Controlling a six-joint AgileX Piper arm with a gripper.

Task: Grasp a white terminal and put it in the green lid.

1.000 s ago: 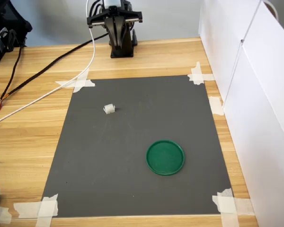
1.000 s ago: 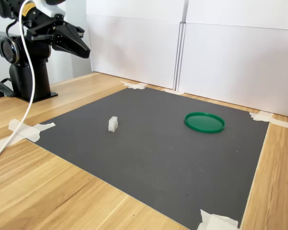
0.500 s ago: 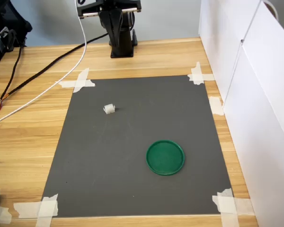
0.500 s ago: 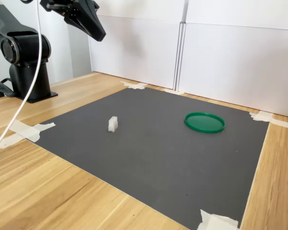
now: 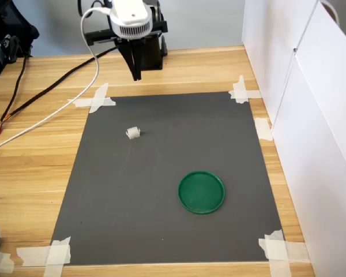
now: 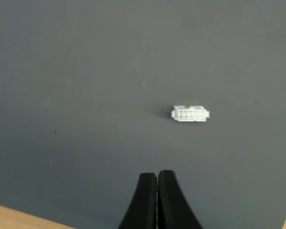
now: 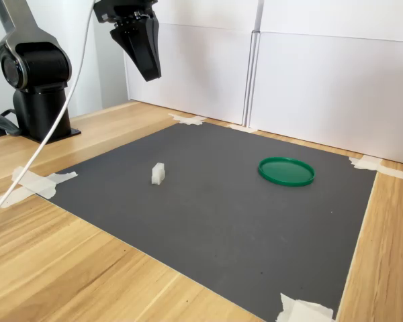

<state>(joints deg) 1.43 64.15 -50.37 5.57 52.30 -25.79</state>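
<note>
In the first exterior view the claw (image 5: 136, 74) hangs over the far edge of the dark mat (image 5: 132, 208), pointing down, with nothing in it. The terminal (image 5: 133, 133) sits on the mat toward the far left in the first exterior view, well apart from the lid (image 5: 202, 191), which lies flat nearer the camera and to the right. Wrist view: the two black fingers (image 6: 148, 200) are pressed together, no gap, holding nothing, and the terminal (image 6: 190, 114) lies on the mat ahead of them, a bit off to one side. In the second exterior view the claw (image 7: 150, 70) is up high above the desk (image 7: 67, 261), the terminal (image 7: 158, 174) sits left of centre on the mat and the lid (image 7: 286, 171) off to the right, empty.
</note>
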